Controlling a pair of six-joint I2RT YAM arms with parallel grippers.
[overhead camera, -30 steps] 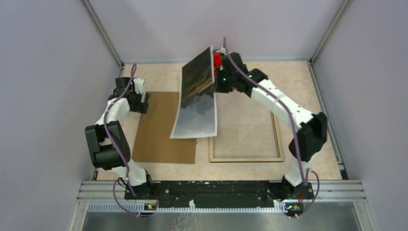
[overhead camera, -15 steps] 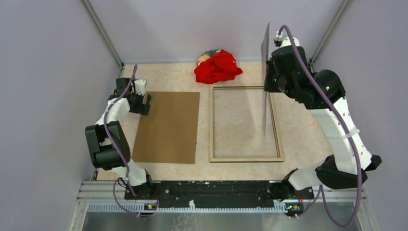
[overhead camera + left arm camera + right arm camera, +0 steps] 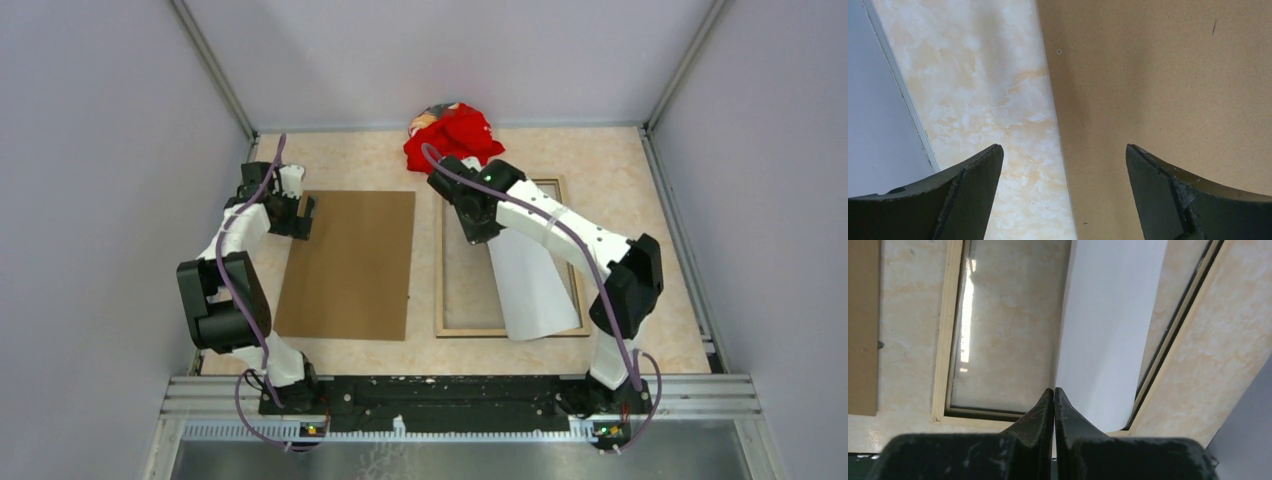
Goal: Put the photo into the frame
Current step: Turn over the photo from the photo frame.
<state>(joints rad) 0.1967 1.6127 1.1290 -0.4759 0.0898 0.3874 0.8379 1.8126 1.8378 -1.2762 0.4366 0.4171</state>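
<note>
The photo (image 3: 530,290) shows only its white back and slopes from my right gripper (image 3: 479,228) down across the right half of the frame, its lower corner over the frame's near rail. The frame (image 3: 441,260) lies back side up, pale wood, with glass inside. In the right wrist view my right gripper (image 3: 1054,390) is shut on the edge of the photo (image 3: 1113,330) above the frame (image 3: 944,340). My left gripper (image 3: 300,214) is open and empty over the left edge of the brown hardboard sheet (image 3: 350,265), as seen in the left wrist view (image 3: 1063,150).
A crumpled red cloth (image 3: 455,135) lies at the back just beyond the frame. The hardboard sheet (image 3: 1158,90) lies left of the frame on the marbled tabletop (image 3: 983,85). Grey walls close in the table on three sides.
My right arm has swung the photo from upright at the far right down over the frame, white back up. The left arm has not moved.
</note>
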